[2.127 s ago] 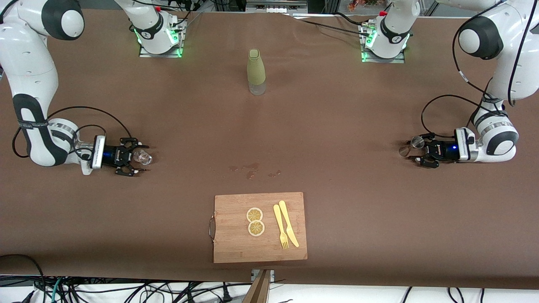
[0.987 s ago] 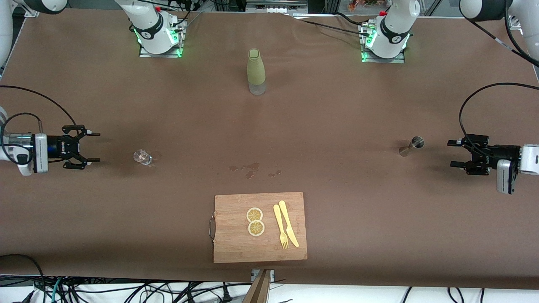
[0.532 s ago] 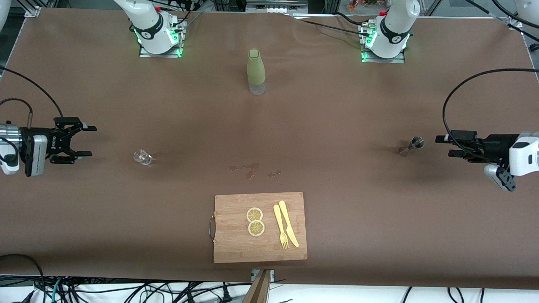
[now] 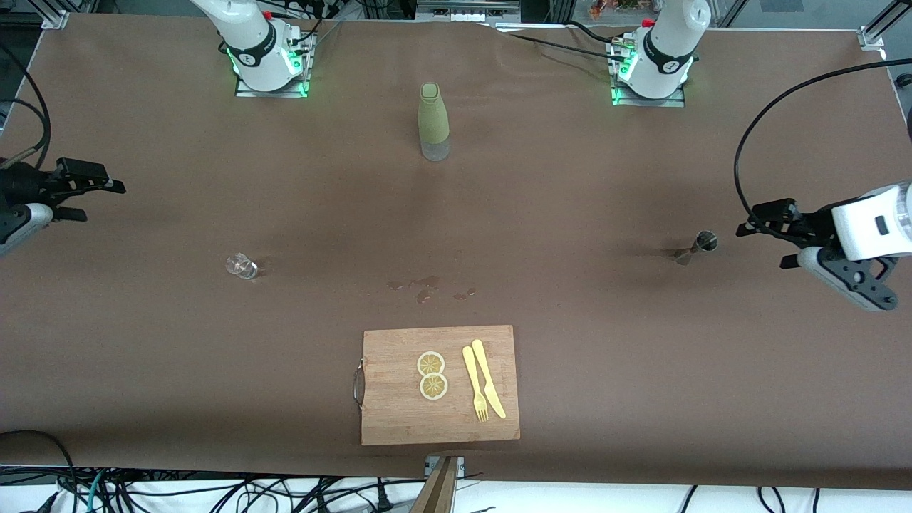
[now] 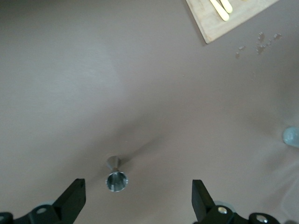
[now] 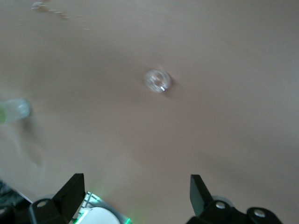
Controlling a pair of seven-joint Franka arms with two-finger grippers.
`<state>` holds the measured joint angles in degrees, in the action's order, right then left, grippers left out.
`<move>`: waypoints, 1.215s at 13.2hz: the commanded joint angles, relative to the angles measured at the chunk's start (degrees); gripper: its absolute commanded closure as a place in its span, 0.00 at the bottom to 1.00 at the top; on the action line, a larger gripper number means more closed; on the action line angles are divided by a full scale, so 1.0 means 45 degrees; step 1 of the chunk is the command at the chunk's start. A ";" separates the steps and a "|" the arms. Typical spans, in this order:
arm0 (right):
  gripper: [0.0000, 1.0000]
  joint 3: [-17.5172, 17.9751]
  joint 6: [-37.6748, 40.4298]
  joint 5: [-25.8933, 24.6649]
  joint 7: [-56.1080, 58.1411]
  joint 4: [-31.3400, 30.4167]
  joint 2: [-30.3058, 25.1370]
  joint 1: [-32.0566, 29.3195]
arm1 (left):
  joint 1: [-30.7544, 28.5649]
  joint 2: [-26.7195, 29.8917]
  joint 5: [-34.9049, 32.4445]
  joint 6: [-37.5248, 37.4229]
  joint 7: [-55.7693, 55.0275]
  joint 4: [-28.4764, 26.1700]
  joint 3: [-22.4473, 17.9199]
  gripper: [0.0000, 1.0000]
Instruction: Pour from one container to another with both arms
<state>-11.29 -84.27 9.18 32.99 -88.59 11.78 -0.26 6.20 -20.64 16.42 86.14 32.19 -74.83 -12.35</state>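
Note:
A small clear glass stands on the brown table toward the right arm's end. A metal jigger stands toward the left arm's end. My right gripper hangs open and empty over the table's end, well apart from the glass. My left gripper is open and empty, up in the air just outward of the jigger. The jigger's mouth shows between the left fingers, not touched by them.
A green bottle stands between the two arm bases. A wooden cutting board near the front edge carries two lemon slices, a yellow fork and a knife. Small wet drops lie mid-table.
Both grippers, earlier down around the glass and the jigger, have drawn back toward the table's ends and lifted. The glass and the jigger stand where they were.

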 commanded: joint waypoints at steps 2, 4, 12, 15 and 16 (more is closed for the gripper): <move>0.00 0.0318 -0.0141 -0.2213 -0.3380 -0.1618 -0.1910 0.0664 | 0.0379 0.1264 -0.1323 0.0194 -0.3937 -0.0304 0.0009 0.00; 0.00 0.1059 -0.0354 -0.3089 -0.4804 -0.2437 -0.2575 0.0528 | 0.0399 0.1636 -0.1558 0.0038 -0.5294 -0.0285 0.0166 0.00; 0.00 0.1552 -0.2665 -0.2005 -0.6374 -0.2871 -0.3552 -0.0216 | 0.0380 0.2361 -0.2966 -0.0666 -0.8716 -0.0363 0.1669 0.00; 0.00 0.1533 -0.2387 -0.1631 -0.6392 -0.2910 -0.3808 -0.0041 | 0.0341 0.2069 -0.2908 -0.0568 -0.8619 -0.0227 0.1768 0.00; 0.00 0.1494 -0.2213 -0.1631 -0.6336 -0.2929 -0.3828 0.0038 | 0.0341 0.2029 -0.2907 -0.0568 -0.8580 -0.0207 0.1768 0.00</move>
<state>-4.36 -94.85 1.09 4.60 -99.79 -3.37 -0.82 7.82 -11.55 4.93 83.19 -5.86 -75.34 -4.95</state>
